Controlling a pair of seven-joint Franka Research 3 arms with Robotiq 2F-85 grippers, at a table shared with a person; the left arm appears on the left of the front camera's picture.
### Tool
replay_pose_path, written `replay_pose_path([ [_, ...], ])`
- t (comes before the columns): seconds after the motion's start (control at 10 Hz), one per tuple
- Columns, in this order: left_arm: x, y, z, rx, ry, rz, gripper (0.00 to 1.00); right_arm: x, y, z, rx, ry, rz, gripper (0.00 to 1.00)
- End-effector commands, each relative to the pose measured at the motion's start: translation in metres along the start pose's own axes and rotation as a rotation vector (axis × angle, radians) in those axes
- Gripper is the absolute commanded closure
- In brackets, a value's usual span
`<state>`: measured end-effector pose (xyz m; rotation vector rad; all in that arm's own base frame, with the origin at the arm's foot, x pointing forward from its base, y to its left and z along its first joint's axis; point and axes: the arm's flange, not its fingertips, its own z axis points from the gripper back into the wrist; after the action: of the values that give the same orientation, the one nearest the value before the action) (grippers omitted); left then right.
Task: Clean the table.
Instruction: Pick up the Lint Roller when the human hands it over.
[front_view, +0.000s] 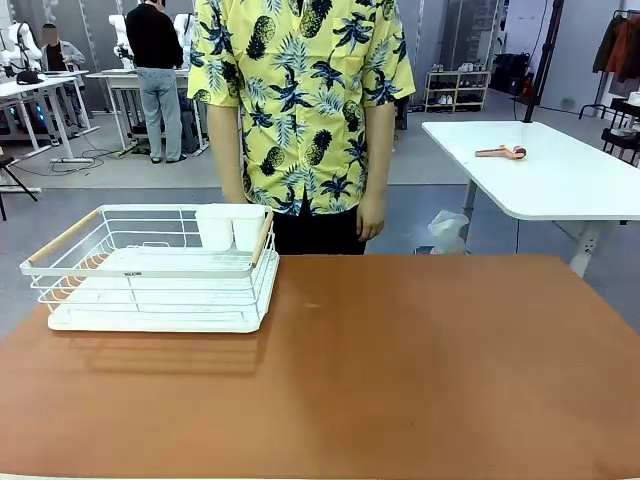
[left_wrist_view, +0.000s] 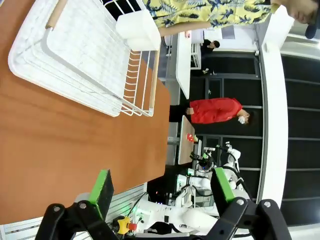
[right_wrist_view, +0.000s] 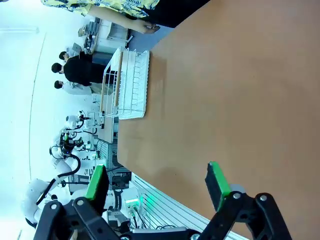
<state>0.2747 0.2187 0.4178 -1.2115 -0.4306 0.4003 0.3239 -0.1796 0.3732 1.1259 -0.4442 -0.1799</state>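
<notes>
Across the lower half of the front view, the reddish-brown bench is stretching from edge to edge. Its top is looking smooth and evenly coloured, with no litter or spill that I am able to make out. Toward the left of that frame a white wire rack is sitting on the bench near the far edge, with a white holder standing in its far right corner. A person in a yellow patterned shirt is standing at the far side, upper middle of the frame. The arms are hanging down and one hand is idling near the bench's far edge. At the upper right a separate white-topped table is carrying a small brownish tool, well apart from the bench.

At the bottom of the left wrist view the left gripper is hanging over the bench with its green pads spread wide and nothing between them. The right gripper, at the bottom of the right wrist view, is hovering the same way over bare surface, jaws apart and carrying nothing.

Judging from this, the cleaning is looking either not begun or close to finished, and I cannot tell which. The open top is appearing clean already, and neither gripper is carrying a cloth. What is plausibly remaining is the rack and its holder, the one item occupying the bench.
</notes>
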Motion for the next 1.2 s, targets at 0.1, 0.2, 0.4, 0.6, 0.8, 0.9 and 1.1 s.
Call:
replay_pose_path([
  [0.1, -0.0017, 0.0038, 0.0091, -0.010, -0.022, 0.009, 0.00, -0.0001, 0.0008, 0.0026, -0.002, -0.006, -0.008, 0.00],
  [0.2, -0.0017, 0.0038, 0.0091, -0.010, -0.022, 0.009, 0.00, -0.0001, 0.0008, 0.0026, -0.002, -0.006, -0.008, 0.00],
  [0.4, -0.0017, 0.0038, 0.0091, -0.010, -0.022, 0.009, 0.00, -0.0001, 0.0008, 0.0026, -0.002, -0.006, -0.008, 0.00],
  [0.6, -0.0017, 0.0038, 0.0091, -0.010, -0.022, 0.009, 0.00, -0.0001, 0.0008, 0.0026, -0.002, -0.006, -0.008, 0.00],
  [0.8, -0.0017, 0.0038, 0.0091, -0.010, -0.022, 0.009, 0.00, -0.0001, 0.0008, 0.0026, -0.002, -0.006, -0.008, 0.00],
  [0.9, -0.0017, 0.0038, 0.0091, -0.010, -0.022, 0.009, 0.00, -0.0001, 0.0008, 0.0026, -0.002, -0.006, -0.008, 0.00],
  [1.1, -0.0017, 0.0038, 0.0091, -0.010, -0.022, 0.009, 0.00, -0.0001, 0.0008, 0.0026, -0.002, -0.006, -0.008, 0.00],
])
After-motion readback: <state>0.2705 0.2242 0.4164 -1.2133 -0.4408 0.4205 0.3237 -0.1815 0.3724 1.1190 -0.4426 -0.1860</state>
